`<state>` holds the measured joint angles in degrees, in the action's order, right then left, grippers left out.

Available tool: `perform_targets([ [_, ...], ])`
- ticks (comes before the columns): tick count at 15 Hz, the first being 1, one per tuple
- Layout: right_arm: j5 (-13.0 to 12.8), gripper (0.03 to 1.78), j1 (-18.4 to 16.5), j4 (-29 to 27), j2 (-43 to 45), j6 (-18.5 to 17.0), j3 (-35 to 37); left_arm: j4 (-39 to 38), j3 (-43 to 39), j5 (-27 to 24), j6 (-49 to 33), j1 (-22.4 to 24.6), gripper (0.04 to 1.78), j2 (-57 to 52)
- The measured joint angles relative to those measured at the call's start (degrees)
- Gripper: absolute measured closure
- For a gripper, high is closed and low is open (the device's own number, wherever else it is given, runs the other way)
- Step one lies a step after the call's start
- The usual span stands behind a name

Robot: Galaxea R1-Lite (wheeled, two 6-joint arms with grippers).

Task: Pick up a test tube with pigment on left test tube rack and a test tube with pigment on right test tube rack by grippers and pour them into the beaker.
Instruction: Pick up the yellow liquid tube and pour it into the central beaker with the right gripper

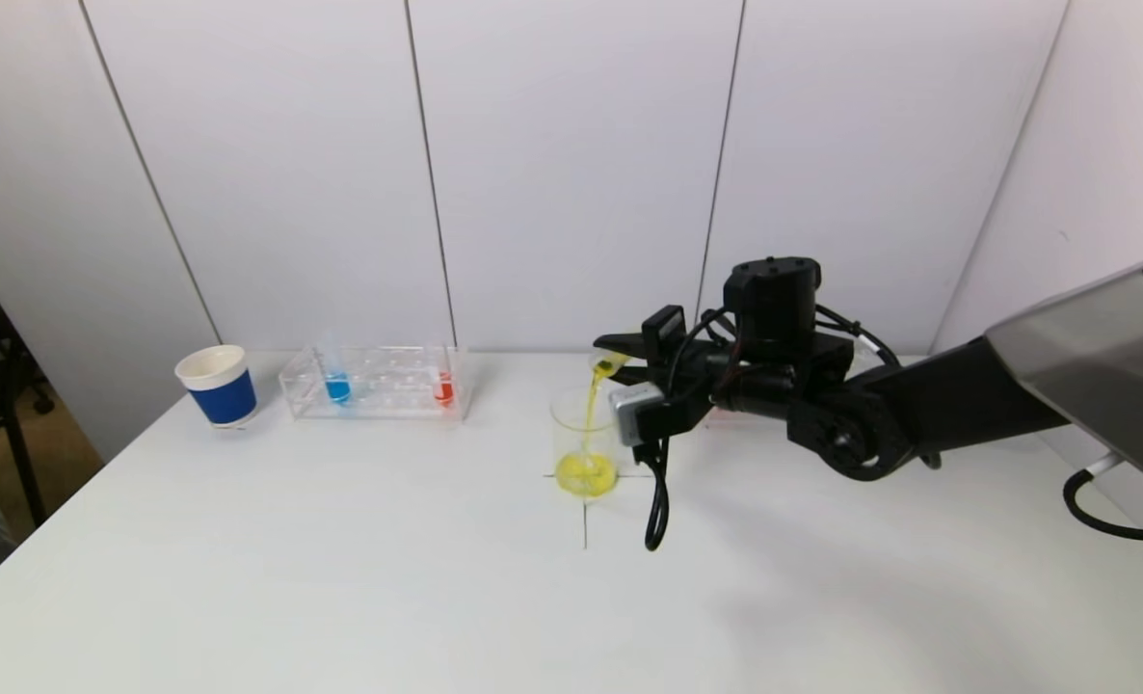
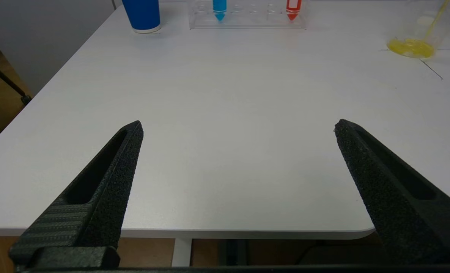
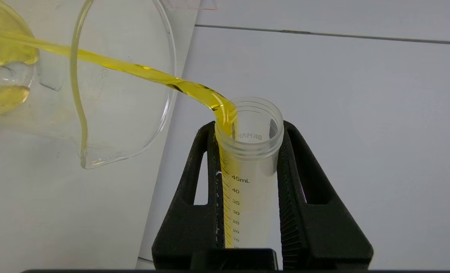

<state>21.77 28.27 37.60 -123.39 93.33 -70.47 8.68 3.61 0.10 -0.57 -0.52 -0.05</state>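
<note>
My right gripper (image 1: pixel 620 352) is shut on a clear graduated test tube (image 3: pixel 247 167), tipped sideways over the beaker (image 1: pixel 586 439). Yellow pigment streams from the tube mouth (image 3: pixel 225 110) into the beaker (image 3: pixel 96 87), pooling at its bottom (image 1: pixel 586 474). The left rack (image 1: pixel 374 383) holds a blue tube (image 1: pixel 337 386) and a red tube (image 1: pixel 444 387); both show in the left wrist view, blue (image 2: pixel 219 8) and red (image 2: pixel 292 8). My left gripper (image 2: pixel 238 127) is open and empty, raised over the table's near edge, out of the head view. The right rack is hidden behind my right arm.
A blue and white paper cup (image 1: pixel 217 386) stands left of the rack. A black cable (image 1: pixel 658 501) hangs from the right wrist beside the beaker. A black cross mark (image 1: pixel 586 525) lies under the beaker. White wall panels close the back.
</note>
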Motion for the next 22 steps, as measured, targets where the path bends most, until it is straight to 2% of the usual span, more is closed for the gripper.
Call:
perform_targets([
  [6,-0.06,1.35,-0.16,-2.16,0.0,2.97,-1.11,-0.02,-0.02,0.0,-0.02,0.0,0.06,0.0],
  [13,-2.4,1.35,0.12,-6.81,0.95,7.13,-2.79,-0.02,-0.02,0.0,0.0,0.0,0.06,0.0],
  [22,-3.8,1.35,1.19,-12.08,1.87,13.97,-5.46,-0.02,0.0,-0.02,0.0,0.0,0.06,0.0],
])
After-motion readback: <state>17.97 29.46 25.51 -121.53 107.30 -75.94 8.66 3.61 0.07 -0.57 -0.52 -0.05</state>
